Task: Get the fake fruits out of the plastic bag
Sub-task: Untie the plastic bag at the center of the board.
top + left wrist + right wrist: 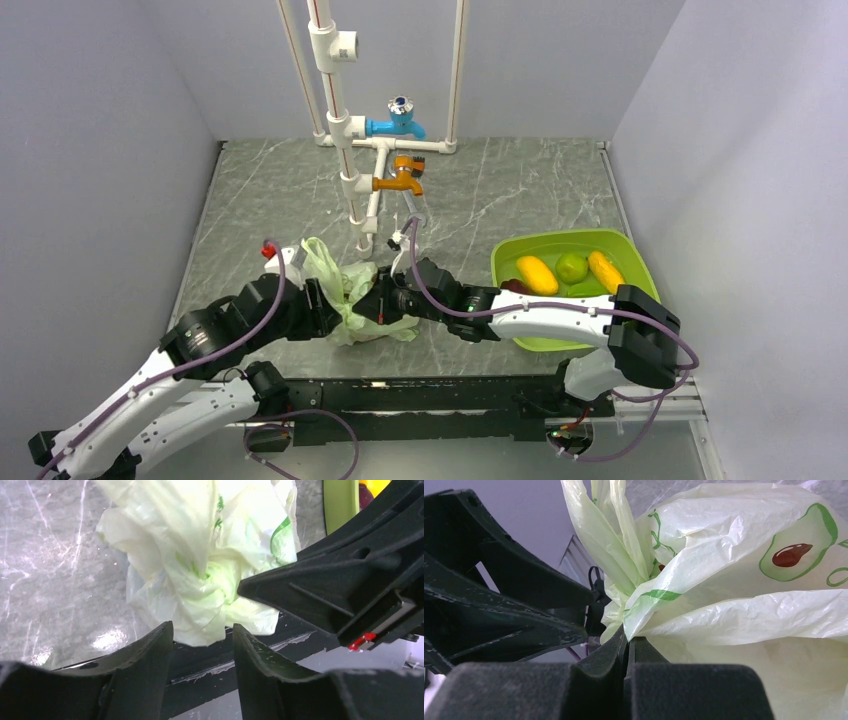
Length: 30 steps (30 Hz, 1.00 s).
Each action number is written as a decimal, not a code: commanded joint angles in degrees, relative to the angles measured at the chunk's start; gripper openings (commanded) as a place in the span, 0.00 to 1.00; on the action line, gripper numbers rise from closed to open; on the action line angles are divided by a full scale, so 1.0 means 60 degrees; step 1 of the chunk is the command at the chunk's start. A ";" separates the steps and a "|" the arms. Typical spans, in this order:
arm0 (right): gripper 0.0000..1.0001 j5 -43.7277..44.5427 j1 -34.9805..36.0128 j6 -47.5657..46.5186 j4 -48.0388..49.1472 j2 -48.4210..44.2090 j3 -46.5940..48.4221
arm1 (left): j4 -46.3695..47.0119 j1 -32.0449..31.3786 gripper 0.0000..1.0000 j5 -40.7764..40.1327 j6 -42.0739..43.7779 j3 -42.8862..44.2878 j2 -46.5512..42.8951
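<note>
The plastic bag (pixel 345 290) lies crumpled on the table (pixel 260 200) at the lower centre of the top view, between the two grippers.

The right gripper (pixel 626 642) is closed on the bag. Its wrist view shows both fingers pressed together at bottom centre, with a fold of film pinched between them. An avocado print (pixel 796 550) shows on the bag at the upper right of that view.

The left gripper (pixel 202 627) has its fingers (pixel 150 655) spread apart. The lowest fold of the bag reaches the gap between the tips; contact cannot be confirmed.

The tray (pixel 560 238) sits at the right of the top view, apart from the bag. It holds a yellow fruit (pixel 537 274), a green fruit (pixel 572 266), a second yellow fruit (pixel 605 270) and a dark red fruit (pixel 514 287). The contents of the bag cannot be seen.
</note>
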 commanded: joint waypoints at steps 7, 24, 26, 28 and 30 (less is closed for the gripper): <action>0.00 -0.0470 -0.0003 -0.0140 0.0408 -0.0009 0.0482 | 0.0867 -0.0041 0.40 0.0241 -0.0027 0.0222 0.1498; 0.00 0.2418 -0.0089 -0.0546 -0.1732 -0.2145 -0.0618 | -0.0550 -0.0038 0.00 -0.1082 -0.0494 -0.0139 0.0861; 0.00 0.3115 -0.0139 -0.0638 -0.2471 -0.2687 -0.0821 | -0.0925 -0.0041 0.00 -0.1437 -0.0790 -0.0203 0.0669; 0.00 0.3651 -0.0283 -0.0660 -0.3160 -0.3271 -0.1134 | -0.1249 -0.0045 0.00 -0.1722 -0.1051 -0.0244 0.0463; 0.00 0.3950 -0.0672 -0.0637 -0.3709 -0.3914 -0.1451 | -0.1495 -0.0044 0.00 -0.1897 -0.1190 -0.0252 0.0269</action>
